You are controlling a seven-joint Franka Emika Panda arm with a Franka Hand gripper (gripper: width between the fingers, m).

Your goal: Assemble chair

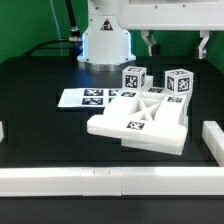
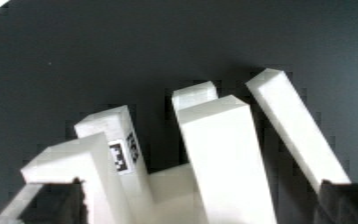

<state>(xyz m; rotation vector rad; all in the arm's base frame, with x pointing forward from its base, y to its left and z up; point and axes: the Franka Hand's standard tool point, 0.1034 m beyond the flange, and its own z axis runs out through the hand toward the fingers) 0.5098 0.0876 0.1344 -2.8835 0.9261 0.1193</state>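
My bench (image 1: 40, 130) carries the chair parts (image 1: 140, 122) at its centre, stacked touching. The marker board (image 1: 88, 98) lies at their nine o'clock, just beside. Two blocks (image 1: 134, 79) stand at their twelve o'clock. A rail (image 1: 100, 180) runs across at six o'clock.

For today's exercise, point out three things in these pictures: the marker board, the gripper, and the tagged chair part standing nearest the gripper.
marker board (image 1: 82, 98): exterior view, flat printed face.
gripper (image 1: 176, 45): exterior view, gap between open fingertips.
tagged chair part (image 1: 178, 84): exterior view, tagged front face.

The arm (image 1: 107, 30) hangs high, jaws spread wide, empty.
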